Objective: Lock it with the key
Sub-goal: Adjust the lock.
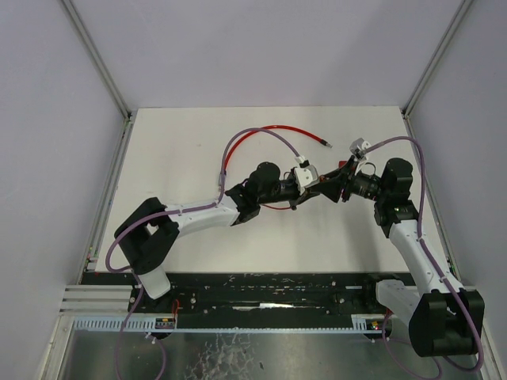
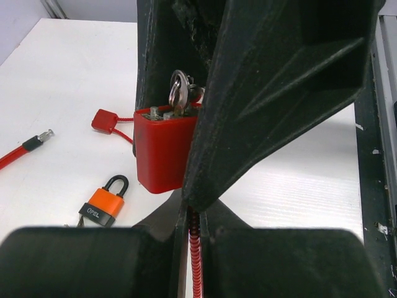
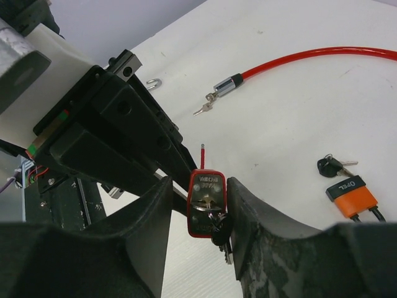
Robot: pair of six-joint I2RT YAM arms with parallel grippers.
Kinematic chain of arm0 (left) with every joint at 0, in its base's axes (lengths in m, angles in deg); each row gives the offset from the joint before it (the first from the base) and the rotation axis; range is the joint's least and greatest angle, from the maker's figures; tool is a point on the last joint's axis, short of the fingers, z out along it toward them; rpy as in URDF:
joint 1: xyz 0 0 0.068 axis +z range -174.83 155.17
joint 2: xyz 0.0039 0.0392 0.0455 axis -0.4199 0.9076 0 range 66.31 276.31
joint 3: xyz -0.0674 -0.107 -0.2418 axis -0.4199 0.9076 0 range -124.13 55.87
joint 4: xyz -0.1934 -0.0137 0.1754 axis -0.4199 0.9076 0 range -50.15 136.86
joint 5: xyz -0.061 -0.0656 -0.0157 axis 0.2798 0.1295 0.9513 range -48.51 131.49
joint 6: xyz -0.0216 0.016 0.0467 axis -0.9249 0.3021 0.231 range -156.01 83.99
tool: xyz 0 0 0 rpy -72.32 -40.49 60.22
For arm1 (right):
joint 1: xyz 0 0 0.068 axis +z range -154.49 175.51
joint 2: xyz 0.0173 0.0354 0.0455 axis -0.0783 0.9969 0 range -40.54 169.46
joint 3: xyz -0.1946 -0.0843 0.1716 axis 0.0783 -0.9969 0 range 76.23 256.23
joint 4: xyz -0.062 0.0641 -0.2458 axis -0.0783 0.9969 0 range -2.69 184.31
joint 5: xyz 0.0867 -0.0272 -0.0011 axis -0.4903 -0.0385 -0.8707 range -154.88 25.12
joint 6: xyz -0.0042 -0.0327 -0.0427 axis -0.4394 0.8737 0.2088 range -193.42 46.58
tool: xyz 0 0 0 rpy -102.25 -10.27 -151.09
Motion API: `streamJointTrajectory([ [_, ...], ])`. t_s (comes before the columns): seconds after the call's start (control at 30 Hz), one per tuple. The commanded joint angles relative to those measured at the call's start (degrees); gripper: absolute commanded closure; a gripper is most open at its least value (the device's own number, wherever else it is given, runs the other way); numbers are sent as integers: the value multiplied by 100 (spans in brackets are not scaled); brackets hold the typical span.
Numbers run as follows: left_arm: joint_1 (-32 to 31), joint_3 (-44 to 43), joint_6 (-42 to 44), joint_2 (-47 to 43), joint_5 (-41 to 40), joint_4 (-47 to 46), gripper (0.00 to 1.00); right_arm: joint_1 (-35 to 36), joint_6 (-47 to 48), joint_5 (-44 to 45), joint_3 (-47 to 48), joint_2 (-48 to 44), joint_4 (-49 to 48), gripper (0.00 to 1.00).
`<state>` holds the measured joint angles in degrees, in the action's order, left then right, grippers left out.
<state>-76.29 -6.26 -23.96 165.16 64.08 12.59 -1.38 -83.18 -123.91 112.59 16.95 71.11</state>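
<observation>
Left claw (image 2: 191,217) is pinched shut on the ribbed red cable (image 2: 196,254) just under the red lock body (image 2: 162,152), mid-frame. The body's long axis runs up-frame, and the key (image 2: 178,93) sticks out of its top face. Right claw (image 3: 200,208) straddles the body: one finger touches, the other shows a gap, so I can't tell if it's clamped. Orange padlock (image 2: 105,208) sits lower left, cable free end (image 2: 38,136) at left edge. Bare table (image 2: 298,186) at right.

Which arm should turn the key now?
The right one, probably. The right gripper has its fingers either side of the key in the red lock; the left gripper steadies the lock's other end.
</observation>
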Motion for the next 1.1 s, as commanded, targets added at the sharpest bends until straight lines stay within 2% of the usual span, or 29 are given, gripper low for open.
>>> streamJointTrajectory([
  [0.0,-65,-256,-72,20,-71,-448,100,75,-137,17,16,66,-282,56],
  [0.17,-69,-273,-96,31,-46,-439,100,74,-194,12,30,49,-328,71],
  [0.27,-65,-288,-97,24,-17,-417,100,75,-288,43,33,-31,-427,89],
  [0.33,-68,-306,-93,33,22,-387,100,68,-299,110,42,-122,-451,93],
  [0.4,-61,-319,-102,43,62,-381,100,70,-402,71,-15,-155,-616,91],
  [0.47,-64,-340,-121,60,81,-376,100,67,-418,98,-47,-107,-638,72],
  [0.53,-71,-345,-155,64,90,-387,100,66,-395,141,-71,-48,-649,59],
  [0.7,-67,-330,-214,64,97,-430,100,72,-431,268,-128,-21,-762,44],
  [0.77,-66,-334,-221,60,106,-429,100,62,-422,295,-144,-40,-787,45],
  [0.87,-72,-343,-221,67,125,-423,100,70,-468,296,-172,-33,-862,51],
  [1.07,-67,-353,-230,75,164,-402,100,65,-487,221,-151,-28,-889,76],
])
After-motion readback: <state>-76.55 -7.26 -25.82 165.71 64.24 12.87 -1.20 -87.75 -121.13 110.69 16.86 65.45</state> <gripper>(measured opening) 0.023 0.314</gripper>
